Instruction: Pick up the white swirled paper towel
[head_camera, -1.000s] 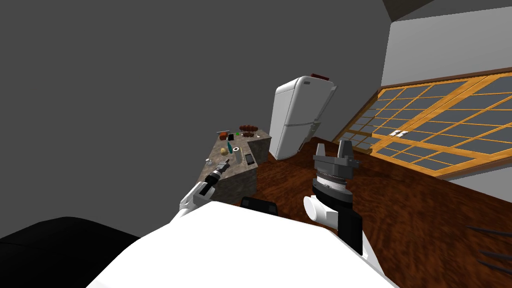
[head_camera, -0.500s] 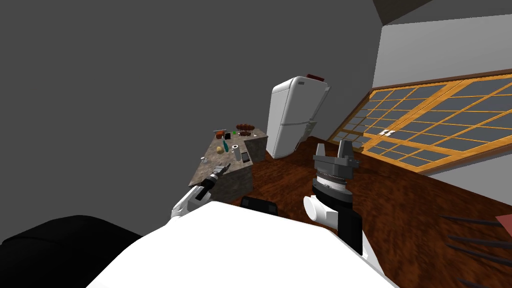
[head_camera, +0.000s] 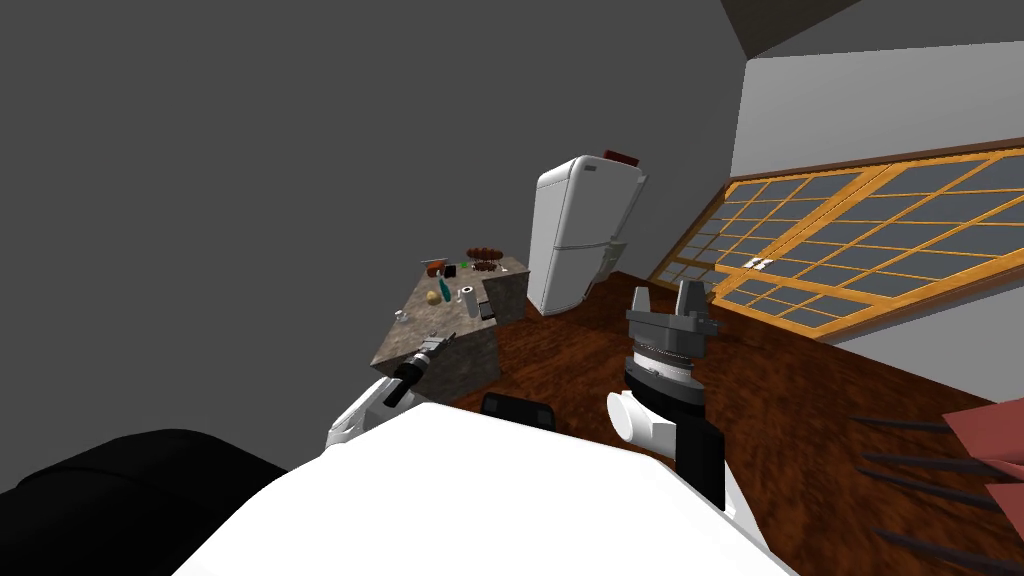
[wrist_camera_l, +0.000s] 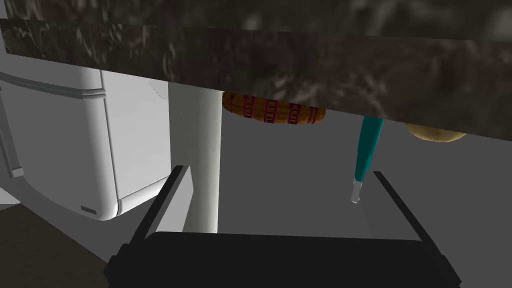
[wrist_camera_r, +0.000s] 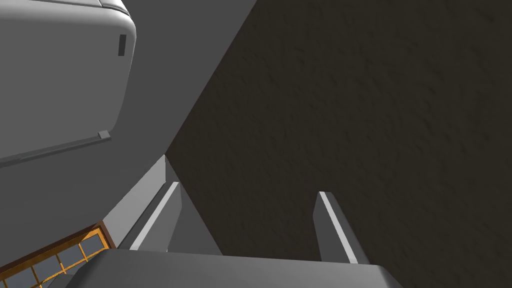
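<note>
Left gripper (wrist_camera_l: 280, 205) spread wide, paper towel roll (wrist_camera_l: 196, 150) lined up with one finger. Centre it first, then squeeze gently.

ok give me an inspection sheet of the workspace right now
surface: mottled grey-brown stone counter
job's things: white upright paper towel roll on counter, ungrasped, in line with one finger of left gripper
clutter: teal bottle, brown woven basket, tan round lump
grippers: left gripper open, by counter's near end; right gripper open, raised away from counter
cables: nothing seen
surroundings: white fridge, wood-framed lattice window, dark wood floor
</note>
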